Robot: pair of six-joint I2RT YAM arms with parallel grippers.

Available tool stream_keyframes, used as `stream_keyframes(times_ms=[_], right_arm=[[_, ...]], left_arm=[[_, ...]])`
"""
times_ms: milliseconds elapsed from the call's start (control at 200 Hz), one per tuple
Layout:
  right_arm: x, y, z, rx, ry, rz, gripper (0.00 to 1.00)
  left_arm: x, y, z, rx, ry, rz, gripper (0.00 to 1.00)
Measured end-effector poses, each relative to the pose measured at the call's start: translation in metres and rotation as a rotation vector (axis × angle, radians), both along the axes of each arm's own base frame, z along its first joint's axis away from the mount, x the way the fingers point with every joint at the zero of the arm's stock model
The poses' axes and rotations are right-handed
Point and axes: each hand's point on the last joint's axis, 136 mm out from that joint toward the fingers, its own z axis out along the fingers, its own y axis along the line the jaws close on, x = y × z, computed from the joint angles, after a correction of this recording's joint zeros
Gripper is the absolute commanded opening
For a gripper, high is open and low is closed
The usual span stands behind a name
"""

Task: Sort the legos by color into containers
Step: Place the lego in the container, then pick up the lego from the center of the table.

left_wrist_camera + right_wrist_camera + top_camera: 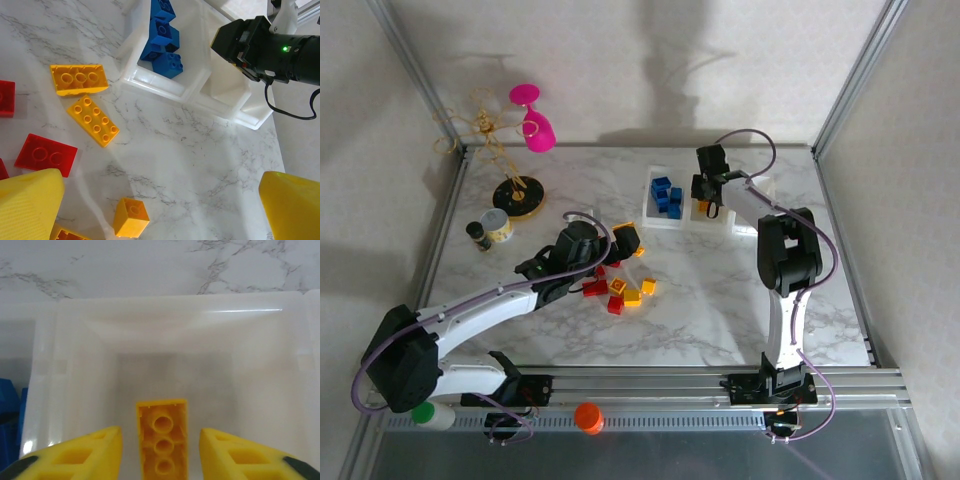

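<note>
The right tool [159,434] has its yellow fingers [95,450] apart. A yellow brick [162,460] sits in the gap between them, hollow underside up (a sliver of space shows on each side, so neither finger touches it). Below it is the middle tray [170,325] of the three joined trays [652,222], which run in a row by the far edge of the worktop [700,320], right of its middle. The tray to the left of the middle one holds the blue bricks [667,195], piled together.

The left tool [160,175] is spread wide as well, with nothing between its fingers. It hovers over the loose pile [618,288] of red and yellow bricks near the middle of the worktop, somewhat toward the left edge. Under it lie a long yellow piece [93,120] studs up, another yellow piece [79,79] just beside it, a small yellow cube [131,216] and a red brick [46,155], all apart from the trays.

By the far left corner are a pink goblet [533,118] and a small round tin [497,225].
</note>
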Motion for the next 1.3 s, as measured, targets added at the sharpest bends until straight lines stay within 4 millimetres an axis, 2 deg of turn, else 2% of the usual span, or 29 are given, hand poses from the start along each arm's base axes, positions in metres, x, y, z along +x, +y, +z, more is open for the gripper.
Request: stream_keyframes(times_ms=[250,360,591,716,826,1036,1157,1302], right_arm=[[0.000,0.000,0.002,0.007,0.001,0.010,0.48],[-0.007,0.002,0.012,0.024,-0.008,0.021,0.49],[-0.038,0.013,0.060,0.090,-0.071,0.055,0.51],[-0.070,0.037,0.067,0.116,-0.074,0.117,0.52],[-0.102,0.067,0.058,0.116,-0.044,0.199,0.55],[-0.155,0.123,0.029,0.101,0.036,0.369,0.61],[-0.175,0.146,0.018,0.085,0.062,0.457,0.65],[-0.190,0.165,-0.008,0.059,0.118,0.546,0.67]], left_arm=[[0.000,0.000,0.000,0.002,-0.001,-0.002,1.00],[0.000,0.000,0.000,0.002,-0.001,-0.002,1.00],[-0.002,0.002,0.009,-0.010,-0.016,-0.001,1.00],[-0.007,0.007,0.023,-0.033,-0.045,0.003,0.99],[-0.015,0.017,0.025,-0.035,-0.059,0.017,1.00],[-0.028,0.038,0.011,-0.008,-0.037,0.059,1.00],[-0.035,0.049,0.004,0.003,-0.023,0.086,1.00],[-0.041,0.059,0.000,0.001,-0.022,0.115,1.00]])
